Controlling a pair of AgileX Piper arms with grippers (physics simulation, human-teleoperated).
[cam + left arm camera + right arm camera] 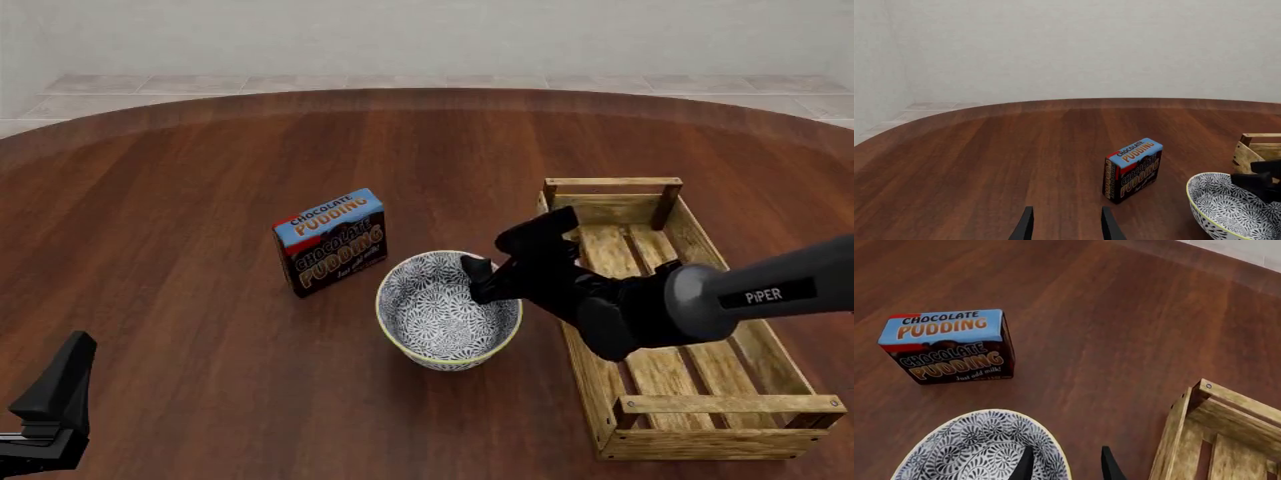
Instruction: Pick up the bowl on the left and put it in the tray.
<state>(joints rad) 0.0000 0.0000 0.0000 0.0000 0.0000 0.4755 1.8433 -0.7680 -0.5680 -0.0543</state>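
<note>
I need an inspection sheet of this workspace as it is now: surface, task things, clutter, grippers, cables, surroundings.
Surface: round dark wooden table, no spills seen.
Job's things: bowl upright on the table, just left of the tray; the tray holds nothing.
Clutter: chocolate pudding box standing behind and left of the bowl.
Grippers: right gripper astride the bowl's right rim, one finger inside and one outside, open; left gripper open, holding nothing, at the near left.
Cables: nothing seen.
Surroundings: pale wall, tiled floor.

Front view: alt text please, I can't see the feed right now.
The right gripper straddles the far-right rim of the patterned bowl, between the chocolate pudding box and the wooden tray. The left gripper sits idle at the table's near-left.
</note>
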